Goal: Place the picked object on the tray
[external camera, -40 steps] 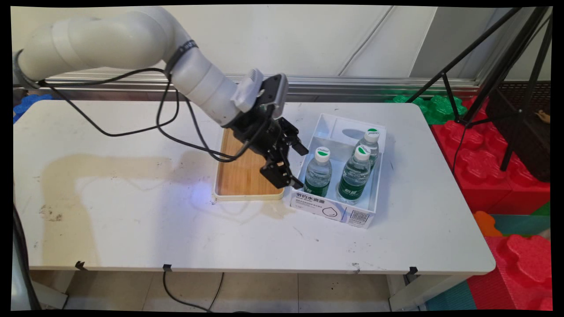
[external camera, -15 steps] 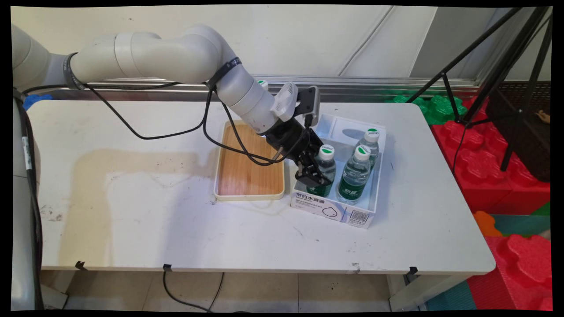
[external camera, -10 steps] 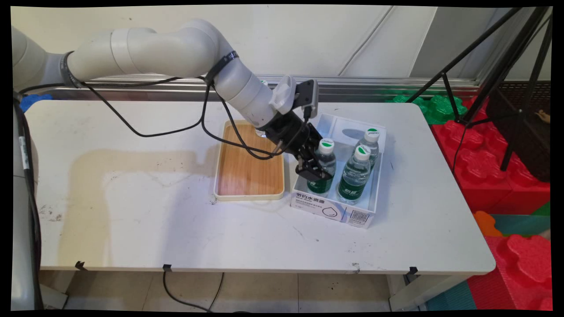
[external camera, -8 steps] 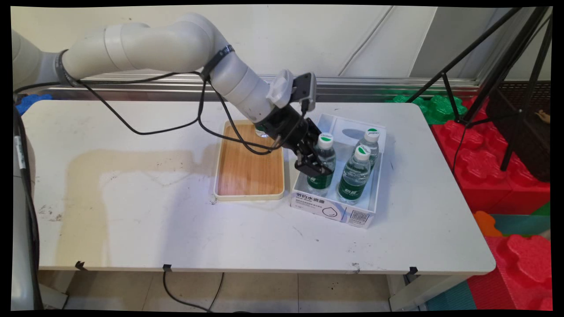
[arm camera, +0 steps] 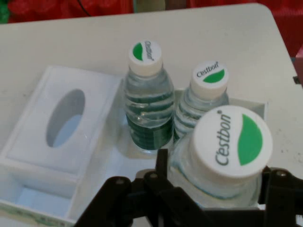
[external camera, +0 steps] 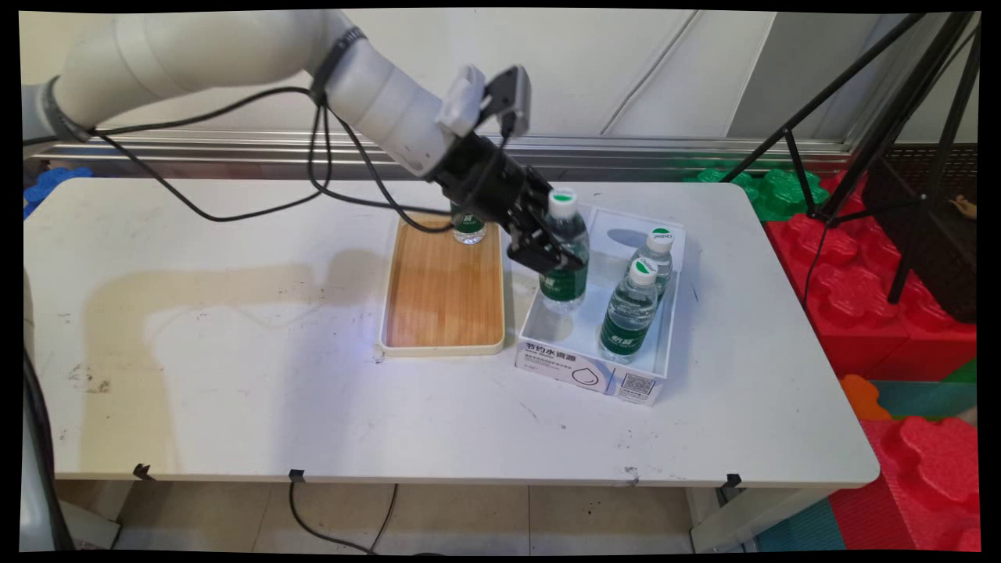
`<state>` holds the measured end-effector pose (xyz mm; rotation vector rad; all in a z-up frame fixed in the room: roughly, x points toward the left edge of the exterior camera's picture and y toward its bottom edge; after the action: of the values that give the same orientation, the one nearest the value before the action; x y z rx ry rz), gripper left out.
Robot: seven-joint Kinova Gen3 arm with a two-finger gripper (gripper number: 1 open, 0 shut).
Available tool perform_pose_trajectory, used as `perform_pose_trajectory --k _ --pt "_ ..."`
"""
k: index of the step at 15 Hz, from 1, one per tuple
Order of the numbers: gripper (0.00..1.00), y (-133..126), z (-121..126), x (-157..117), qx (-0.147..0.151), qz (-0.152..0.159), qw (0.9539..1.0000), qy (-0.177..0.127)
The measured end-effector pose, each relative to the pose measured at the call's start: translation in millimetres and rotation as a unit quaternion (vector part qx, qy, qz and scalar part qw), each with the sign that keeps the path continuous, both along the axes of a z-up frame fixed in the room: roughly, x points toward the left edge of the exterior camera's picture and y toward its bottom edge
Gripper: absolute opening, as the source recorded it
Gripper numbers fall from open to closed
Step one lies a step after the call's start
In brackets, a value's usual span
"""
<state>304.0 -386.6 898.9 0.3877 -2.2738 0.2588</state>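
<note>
Here, jaws clamped on a "C'estbon" water bottle (external camera: 564,250) above the white box (external camera: 594,367), two bottles (arm camera: 147,101) inside.

You've got clear glossy plastic bottles (external camera: 563,258), a matt wood-grain tray (external camera: 443,293), and a scuffed, stained white worktop (external camera: 235,375).

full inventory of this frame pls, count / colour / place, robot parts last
held bottle: 1, clear, green label, white-green cap; in the gripper, lifted above the box
boxed bottles: 2, same kind; upright on the box's right side
tray bottle: 1, mostly hidden; far end of tray
box: 1, white, open top; right of tray
tray: 1, wooden, cream rim; mid-table
table: 1, white, stained
tripod: 1, black; far right
foam blocks: several, red and green; floor, right
gripper: 1, black; shut on held bottle
</note>
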Motion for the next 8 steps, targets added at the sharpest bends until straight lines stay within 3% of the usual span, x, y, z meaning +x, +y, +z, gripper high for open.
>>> perform_pose_trajectory --k 8 --pt "0.0 21 42 53 -0.005 0.023 0.9994 0.025"
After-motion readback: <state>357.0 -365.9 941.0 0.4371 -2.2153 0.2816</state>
